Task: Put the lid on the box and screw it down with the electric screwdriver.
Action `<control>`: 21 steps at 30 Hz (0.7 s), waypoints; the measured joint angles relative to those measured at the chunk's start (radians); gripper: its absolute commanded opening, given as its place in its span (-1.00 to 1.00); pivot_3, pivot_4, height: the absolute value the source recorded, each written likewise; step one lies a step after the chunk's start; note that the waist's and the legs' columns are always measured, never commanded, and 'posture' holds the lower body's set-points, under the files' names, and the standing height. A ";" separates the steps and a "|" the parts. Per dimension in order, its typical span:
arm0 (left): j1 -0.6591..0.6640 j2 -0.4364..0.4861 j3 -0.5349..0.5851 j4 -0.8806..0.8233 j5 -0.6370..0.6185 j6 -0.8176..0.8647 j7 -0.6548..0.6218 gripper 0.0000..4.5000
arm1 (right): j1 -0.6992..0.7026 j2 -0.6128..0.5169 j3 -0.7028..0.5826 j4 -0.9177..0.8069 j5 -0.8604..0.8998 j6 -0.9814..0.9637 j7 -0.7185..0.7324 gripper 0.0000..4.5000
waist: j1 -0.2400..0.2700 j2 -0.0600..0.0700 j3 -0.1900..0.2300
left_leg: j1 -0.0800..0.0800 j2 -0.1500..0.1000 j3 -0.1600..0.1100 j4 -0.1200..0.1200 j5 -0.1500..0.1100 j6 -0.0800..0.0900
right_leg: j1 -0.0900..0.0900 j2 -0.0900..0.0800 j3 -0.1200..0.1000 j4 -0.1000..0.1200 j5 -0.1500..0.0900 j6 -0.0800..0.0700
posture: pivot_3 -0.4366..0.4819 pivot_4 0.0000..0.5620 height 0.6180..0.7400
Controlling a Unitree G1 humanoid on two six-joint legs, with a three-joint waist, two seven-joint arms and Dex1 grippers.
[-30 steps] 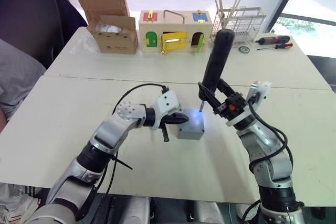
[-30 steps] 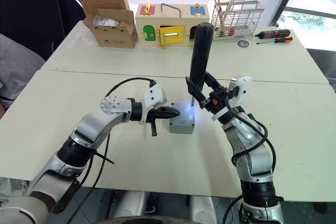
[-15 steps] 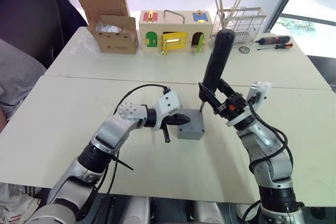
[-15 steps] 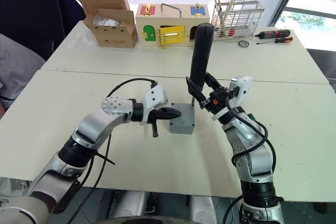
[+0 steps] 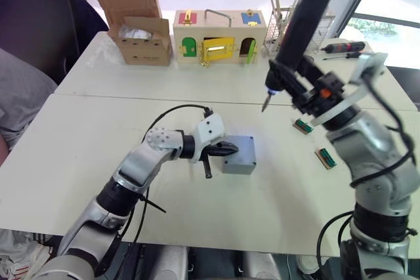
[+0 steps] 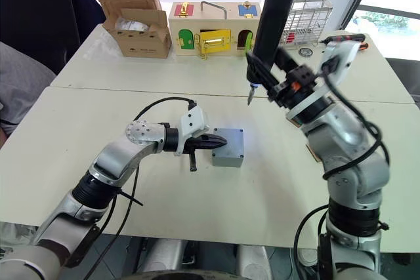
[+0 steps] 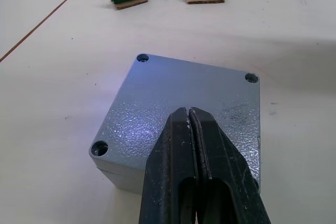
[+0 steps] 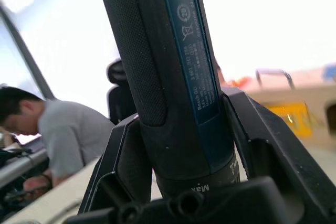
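Note:
The grey box [image 5: 237, 164] stands mid-table with the lid [image 7: 173, 90] lying flush on it, screw holes at its corners. My left gripper [image 5: 227, 149] is shut and empty, and its fingertips [image 7: 181, 124] rest on about the lid's middle. The right gripper [image 5: 293, 83] is shut on the black electric screwdriver [image 5: 306, 14], held upright and tilted high above the table. Its metal bit [image 5: 265, 104] hangs in the air behind and to the right of the box. In the right wrist view the screwdriver's body [image 8: 173, 77] sits between both fingers [image 8: 123, 163].
Two green terminal blocks [image 5: 303, 126] [image 5: 326, 157] lie right of the box. Along the far table stand a cardboard box [image 5: 136, 31], a wooden box with coloured doors [image 5: 219, 39], a wire rack [image 6: 308, 21] and hand screwdrivers [image 5: 341, 49]. A person [image 5: 20, 100] sits at the left.
The right arm has lifted the screwdriver up and away from the box's far right corner. The left gripper has stayed on the lid.

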 measured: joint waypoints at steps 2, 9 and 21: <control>0.021 -0.018 0.024 -0.019 -0.019 0.021 0.013 -1.00 | -0.058 0.004 -0.033 0.021 0.080 0.051 -0.075 -0.13 | -0.003 0.000 0.000 | 0.000 0.000 0.000 0.000 0.000 0.000 | 0.000 -0.001 0.000 0.000 0.000 0.000 | -0.05 -0.47 0.84; -0.010 -0.052 0.176 -0.090 -0.172 0.163 0.057 -1.00 | -0.117 -0.175 -0.088 0.172 0.171 0.350 -0.294 -0.13 | 0.003 0.000 0.001 | -0.018 -0.002 0.000 0.004 0.001 0.000 | -0.017 -0.002 0.000 0.002 0.001 0.001 | -0.05 -0.47 0.84; 0.024 0.029 0.122 -0.350 -0.305 0.285 0.024 -1.00 | -0.119 -0.770 0.025 0.649 0.038 0.800 -0.008 -0.13 | -0.004 0.008 0.006 | -0.019 -0.004 0.005 0.006 -0.002 0.006 | -0.015 0.003 0.001 -0.001 0.002 0.003 | -0.05 -0.47 0.84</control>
